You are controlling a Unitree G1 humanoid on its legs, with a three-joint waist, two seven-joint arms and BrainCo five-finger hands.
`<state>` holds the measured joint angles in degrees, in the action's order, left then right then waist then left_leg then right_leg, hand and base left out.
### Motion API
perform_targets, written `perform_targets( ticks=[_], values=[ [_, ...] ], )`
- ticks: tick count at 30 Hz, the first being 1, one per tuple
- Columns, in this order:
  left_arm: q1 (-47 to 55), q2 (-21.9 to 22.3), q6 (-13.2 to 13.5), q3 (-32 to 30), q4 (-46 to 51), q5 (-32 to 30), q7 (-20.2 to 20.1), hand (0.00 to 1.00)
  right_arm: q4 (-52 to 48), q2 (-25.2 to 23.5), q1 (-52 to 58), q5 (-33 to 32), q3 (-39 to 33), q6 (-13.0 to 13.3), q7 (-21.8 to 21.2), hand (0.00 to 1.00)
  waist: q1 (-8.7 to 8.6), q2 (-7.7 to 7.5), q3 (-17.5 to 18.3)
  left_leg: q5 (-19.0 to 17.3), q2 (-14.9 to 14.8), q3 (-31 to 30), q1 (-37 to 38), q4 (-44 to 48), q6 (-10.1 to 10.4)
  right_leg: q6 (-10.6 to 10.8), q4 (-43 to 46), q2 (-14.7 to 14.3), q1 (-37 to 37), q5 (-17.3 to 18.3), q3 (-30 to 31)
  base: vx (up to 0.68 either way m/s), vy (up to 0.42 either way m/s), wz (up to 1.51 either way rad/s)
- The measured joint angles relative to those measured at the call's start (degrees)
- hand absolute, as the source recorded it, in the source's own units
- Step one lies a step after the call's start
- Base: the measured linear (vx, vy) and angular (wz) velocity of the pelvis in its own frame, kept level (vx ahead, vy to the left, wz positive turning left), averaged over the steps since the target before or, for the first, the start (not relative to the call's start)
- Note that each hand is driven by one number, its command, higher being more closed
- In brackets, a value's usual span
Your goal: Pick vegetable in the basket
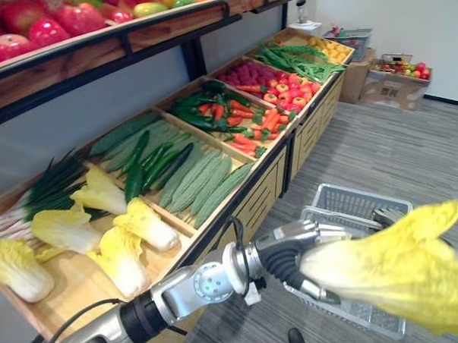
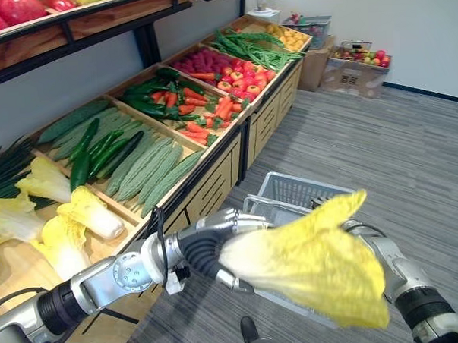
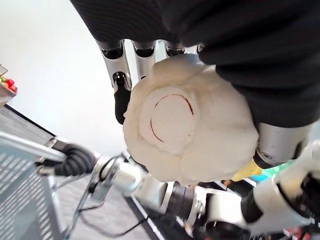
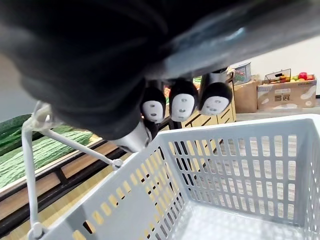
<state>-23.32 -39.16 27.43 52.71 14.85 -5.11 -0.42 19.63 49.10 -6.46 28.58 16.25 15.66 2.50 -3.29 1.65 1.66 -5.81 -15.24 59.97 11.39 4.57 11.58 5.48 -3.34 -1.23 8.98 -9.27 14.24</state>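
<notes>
The left hand (image 2: 210, 256) has its fingers curled round the pale stump end of a napa cabbage (image 2: 309, 263), held in the air by the grey basket (image 1: 352, 200). It looks light, with a firm base to grip and soft leaves that would tear. The right hand (image 4: 182, 102) is at the basket, though I cannot tell its hold, and more cabbages (image 1: 133, 244) lie at the counter's (image 1: 74, 288) near left corner.

Grocery shop: wooden produce bins (image 1: 249, 207), fruit shelf (image 1: 169, 27) above, shopping basket (image 1: 359, 198).
</notes>
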Motion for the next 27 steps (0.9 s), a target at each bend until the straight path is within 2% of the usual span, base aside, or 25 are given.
perform_targets(
  ticks=[3, 6, 13, 22, 27],
  values=[
    [-0.01, -0.94, 0.09, 2.69, -2.97, -3.75, -0.06, 1.00, -3.06, 0.63, -0.18, -0.06, 1.10, 1.13, 0.00, 1.00, -0.06, 0.49, 0.30, -0.73, -0.23, 1.95, 0.92, 0.85, 0.33, 0.00, 0.10, -0.58, 0.04, 0.00, 1.66, -0.07, -0.009, -0.29],
    [0.00, -1.25, 0.13, 3.08, -5.95, -5.61, -0.06, 1.00, -5.23, 0.67, -0.82, -0.53, 2.88, 1.96, -0.01, 1.00, -1.17, 0.58, 0.34, -1.12, -0.37, 2.30, 0.89, 1.58, 0.42, 0.00, 0.20, -0.64, 0.25, 0.00, 2.09, -0.09, -0.014, -0.10],
    [0.01, -0.73, 0.10, 3.12, -14.04, -11.63, -0.01, 1.00, -10.13, 0.76, -2.25, -3.44, 6.33, 3.70, -0.12, 1.00, -1.36, 0.61, 0.31, -1.25, -0.39, 4.58, 1.83, 1.93, 0.57, -0.23, 0.66, -1.43, 0.82, -0.18, 4.10, -0.08, -0.026, -0.16],
    [-0.13, 5.66, -0.35, 2.23, -25.45, -19.07, 0.17, 1.00, -15.55, 0.76, -2.59, -6.24, 7.22, 4.44, -1.19, 1.00, -1.43, 0.52, 0.13, -1.88, -0.39, 5.60, 2.08, 2.71, 0.74, -0.22, 0.68, -1.60, 0.91, -0.18, 5.18, -0.09, -0.030, -0.06],
    [-1.46, 7.90, -1.00, 0.29, -30.62, -21.43, 0.27, 1.00, -19.39, 0.76, -3.93, -7.43, 8.04, 4.69, -2.59, 1.00, -1.37, 0.47, -1.52, -2.44, -0.53, 6.78, 2.73, 3.21, 0.89, -0.22, 0.75, -1.89, 0.93, -0.18, 6.12, -0.08, -0.036, -0.11]
  ],
)
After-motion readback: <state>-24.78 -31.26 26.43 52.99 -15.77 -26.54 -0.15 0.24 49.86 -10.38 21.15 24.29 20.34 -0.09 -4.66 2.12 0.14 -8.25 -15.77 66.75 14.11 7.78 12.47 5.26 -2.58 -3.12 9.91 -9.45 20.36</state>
